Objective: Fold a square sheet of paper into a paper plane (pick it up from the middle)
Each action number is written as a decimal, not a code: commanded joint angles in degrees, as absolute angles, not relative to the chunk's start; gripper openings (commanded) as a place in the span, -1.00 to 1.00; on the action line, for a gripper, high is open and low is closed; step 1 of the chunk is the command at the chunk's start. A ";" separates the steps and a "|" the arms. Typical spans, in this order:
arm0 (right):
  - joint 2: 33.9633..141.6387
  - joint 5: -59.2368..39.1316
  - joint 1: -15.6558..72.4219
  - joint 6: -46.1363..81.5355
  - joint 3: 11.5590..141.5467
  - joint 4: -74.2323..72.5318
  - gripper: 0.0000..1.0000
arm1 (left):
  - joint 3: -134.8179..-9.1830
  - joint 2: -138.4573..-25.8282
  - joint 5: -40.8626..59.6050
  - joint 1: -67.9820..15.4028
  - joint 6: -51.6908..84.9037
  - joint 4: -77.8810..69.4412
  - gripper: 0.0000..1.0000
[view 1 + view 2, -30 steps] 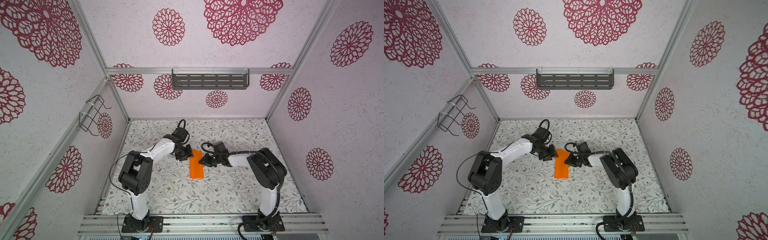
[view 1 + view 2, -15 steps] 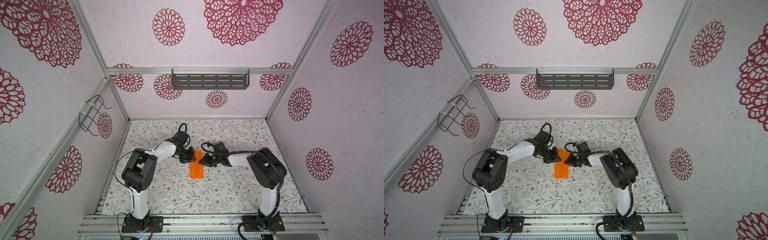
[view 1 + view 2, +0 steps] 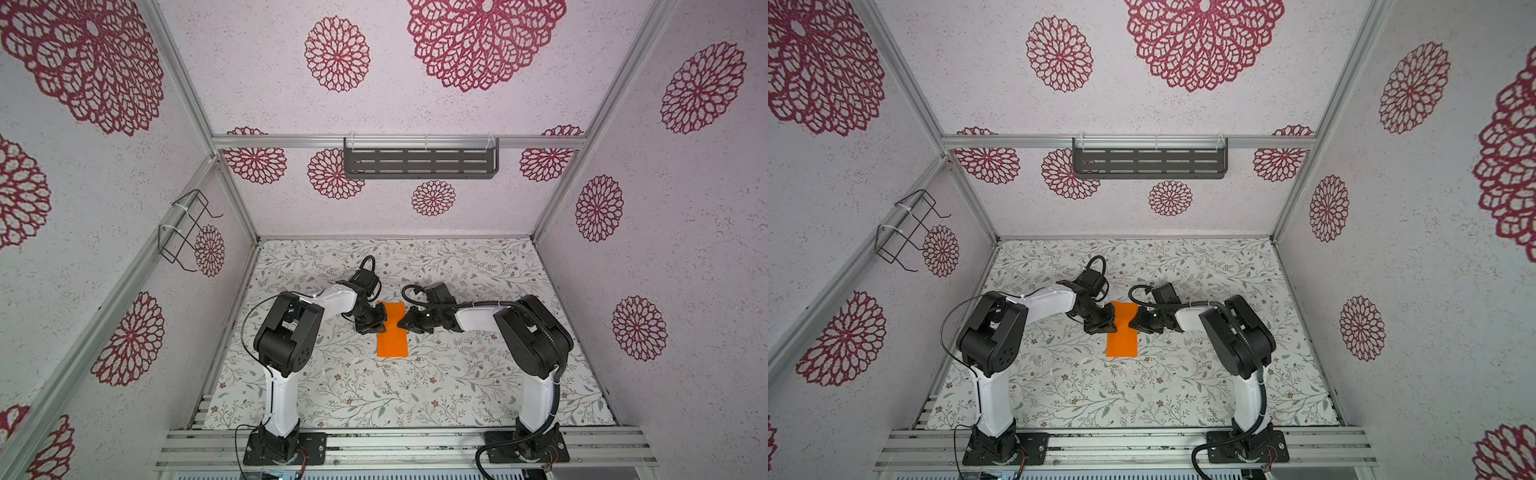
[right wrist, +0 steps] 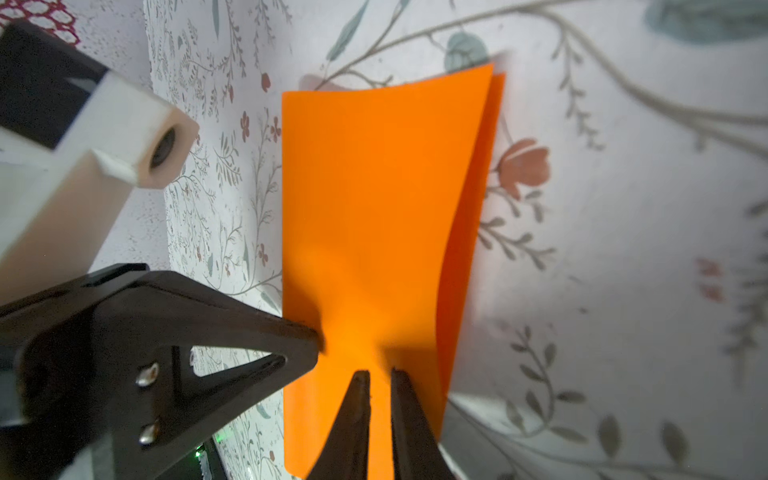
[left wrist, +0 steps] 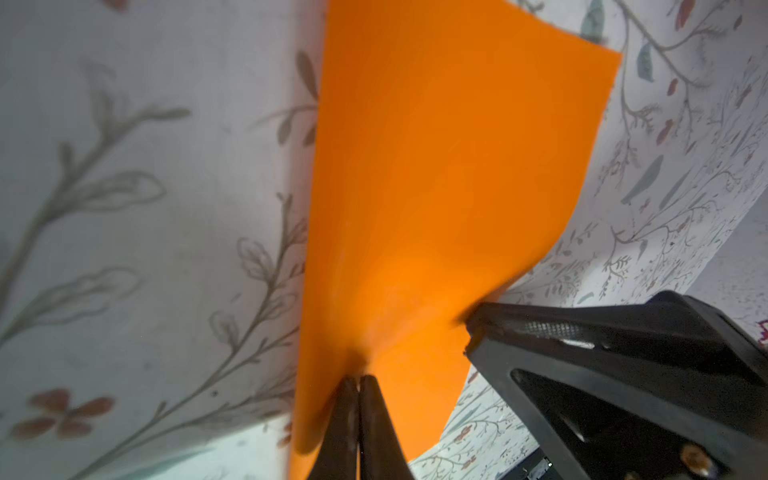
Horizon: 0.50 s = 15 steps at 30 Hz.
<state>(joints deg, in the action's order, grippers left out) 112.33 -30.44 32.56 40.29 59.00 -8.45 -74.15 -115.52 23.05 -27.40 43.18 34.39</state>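
The square sheet of paper [image 3: 391, 332], doubled into a long strip, is seen at the middle of the worktop [image 3: 457, 374] in both top views. Its left long edge is pressed down by the left end effector [image 5: 358, 380], fingers pressed together. Its right edge is held down by the right end effector [image 4: 380, 374], with a thin slit showing between the fingers. A slotted grey shelf [image 3: 420, 163] and a wire rack [image 3: 187, 230] are hung on the walls, well apart. Bare floral surface is left on every side, out to the worktop's edges.

Left claw [image 5: 358, 379] pressing on orange paper [image 5: 436, 187], apparently curled
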 commanded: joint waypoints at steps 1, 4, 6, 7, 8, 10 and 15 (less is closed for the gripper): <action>115.36 -25.54 32.43 38.37 57.57 2.41 -0.68 | -75.22 -116.75 18.69 -27.52 40.46 38.99 -0.88; 115.39 -24.71 32.43 38.11 57.85 3.41 -0.68 | -75.59 -116.87 16.14 -27.40 38.78 42.12 -0.89; 115.61 -23.78 32.43 37.45 58.63 5.46 -0.68 | -75.67 -116.57 14.12 -27.25 37.59 44.42 -0.89; 115.58 -23.07 32.50 37.12 59.02 6.31 -0.68 | -75.76 -116.29 13.36 -27.13 37.09 45.39 -0.89; 115.53 -22.48 32.52 36.87 59.30 6.94 -0.68 | -75.91 -115.94 12.53 -26.91 36.63 46.23 -0.89; 115.32 -21.81 32.52 36.67 59.50 7.68 -0.69 | -76.81 -114.98 11.69 -26.49 36.02 47.44 -0.90; 115.54 -22.13 32.61 36.66 59.77 7.60 -0.69 | -79.09 -110.82 17.12 -26.70 37.15 44.07 -0.89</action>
